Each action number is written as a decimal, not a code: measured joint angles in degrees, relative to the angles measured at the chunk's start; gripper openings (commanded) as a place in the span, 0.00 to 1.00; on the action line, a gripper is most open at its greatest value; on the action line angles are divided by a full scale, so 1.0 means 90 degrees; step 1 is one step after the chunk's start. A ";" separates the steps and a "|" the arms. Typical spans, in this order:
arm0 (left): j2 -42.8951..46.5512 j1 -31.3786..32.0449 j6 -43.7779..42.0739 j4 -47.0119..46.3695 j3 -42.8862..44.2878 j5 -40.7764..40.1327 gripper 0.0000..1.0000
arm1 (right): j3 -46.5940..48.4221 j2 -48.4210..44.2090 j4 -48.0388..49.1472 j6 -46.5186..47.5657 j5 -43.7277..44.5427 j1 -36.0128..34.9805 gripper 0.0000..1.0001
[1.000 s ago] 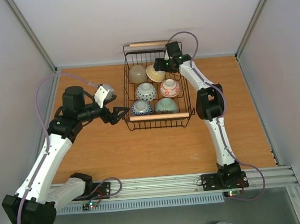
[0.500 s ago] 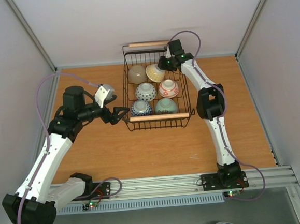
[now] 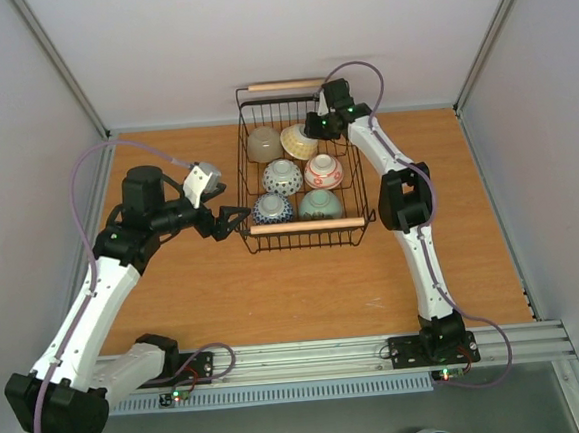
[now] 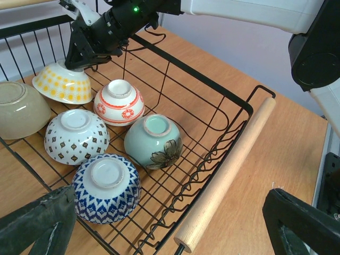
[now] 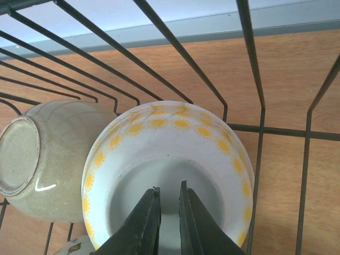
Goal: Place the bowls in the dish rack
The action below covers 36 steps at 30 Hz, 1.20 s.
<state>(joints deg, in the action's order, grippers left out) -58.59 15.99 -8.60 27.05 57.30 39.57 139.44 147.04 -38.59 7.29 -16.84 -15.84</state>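
Several bowls lie upside down in the dish rack (image 3: 244, 170): beige (image 4: 18, 109), yellow-sun (image 4: 62, 84), red-striped (image 4: 119, 102), white diamond-patterned (image 4: 77, 135), pale green (image 4: 153, 141) and blue-patterned (image 4: 106, 188). My right gripper (image 5: 169, 194) reaches into the rack's far right corner (image 3: 313, 126), its tips right over the yellow-sun bowl (image 5: 170, 143). Its jaws stand shut to a thin slit with nothing seen between them. My left gripper (image 3: 232, 221) hangs open just outside the rack's near left corner, holding nothing.
The rack has a wooden handle (image 4: 234, 170) along its near side and another (image 3: 284, 84) at the back. Grey walls enclose the wooden table (image 3: 185, 295) on three sides. The right arm (image 3: 398, 193) runs along the rack's right side.
The right gripper has shut over the yellow-sun bowl. The left arm has not moved.
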 measured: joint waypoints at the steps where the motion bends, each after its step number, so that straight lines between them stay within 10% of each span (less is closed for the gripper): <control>1: -0.0002 0.0000 0.0000 0.0000 0.0000 0.0000 0.96 | 0.0000 0.0000 -0.0002 0.0061 -0.0041 0.0002 0.12; 10: -0.0066 0.0000 0.0002 -0.0010 0.0000 0.0000 0.96 | -0.0005 -0.0080 -0.0223 0.0561 -0.0075 -0.0063 0.15; 17: -0.0066 0.0000 0.0002 -0.0012 0.0000 0.0002 0.96 | -0.1326 -0.1056 0.0189 0.0877 0.0738 -0.0386 0.60; 36: -0.0066 0.0000 0.0002 -0.0010 0.0000 -0.0019 0.96 | -0.1877 -0.1343 0.0129 0.1141 0.1999 -0.0811 0.63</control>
<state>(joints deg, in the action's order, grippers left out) -59.18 15.99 -8.58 26.96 57.30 39.40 122.54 134.96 -37.43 17.56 1.15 -23.14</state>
